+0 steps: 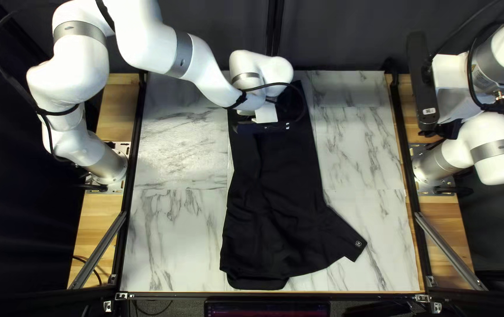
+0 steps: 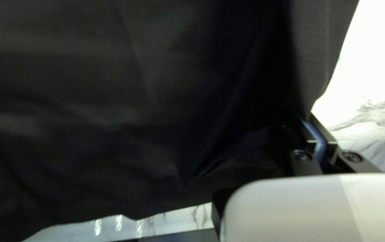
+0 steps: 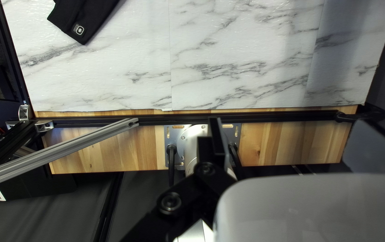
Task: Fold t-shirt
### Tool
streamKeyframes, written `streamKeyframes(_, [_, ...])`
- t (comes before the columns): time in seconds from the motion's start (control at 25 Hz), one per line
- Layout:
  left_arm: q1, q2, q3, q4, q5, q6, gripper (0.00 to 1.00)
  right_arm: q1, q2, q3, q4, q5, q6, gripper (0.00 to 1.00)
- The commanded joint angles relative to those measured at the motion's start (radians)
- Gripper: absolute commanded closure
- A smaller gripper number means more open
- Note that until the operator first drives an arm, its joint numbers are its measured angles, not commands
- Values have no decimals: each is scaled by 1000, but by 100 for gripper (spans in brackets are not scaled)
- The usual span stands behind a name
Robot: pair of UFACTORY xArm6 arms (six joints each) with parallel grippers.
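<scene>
I am clenching my left fingers (image 2: 313, 143) on the far edge of the limp black cloth t-shirt (image 1: 274, 198) stretching lengthwise down the white marbled bench (image 1: 181, 145) (probably light and saggy, best pinched at corners), my right fingers (image 3: 214, 137) hanging released aside.

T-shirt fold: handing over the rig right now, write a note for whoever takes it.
Left tool: shut on the far end of the t-shirt.
Right tool: open, empty, by its base at the right edge of the table.
Shirt lies as a long strip down the middle; one sleeve sticks out near right.
Done: sides apparently folded in.
Left: probably bring the far end to the near end, tuck the sleeve.
</scene>
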Motion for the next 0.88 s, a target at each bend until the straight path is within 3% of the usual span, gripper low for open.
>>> streamKeyframes(0.04, [1, 20, -26, 8, 9, -4, 100, 0, 0, 0, 0, 0, 0, 0])
streamKeyframes(0.88, [-10, 22, -102, 26, 73, -1, 100, 0, 0, 0, 0, 0, 0, 0])
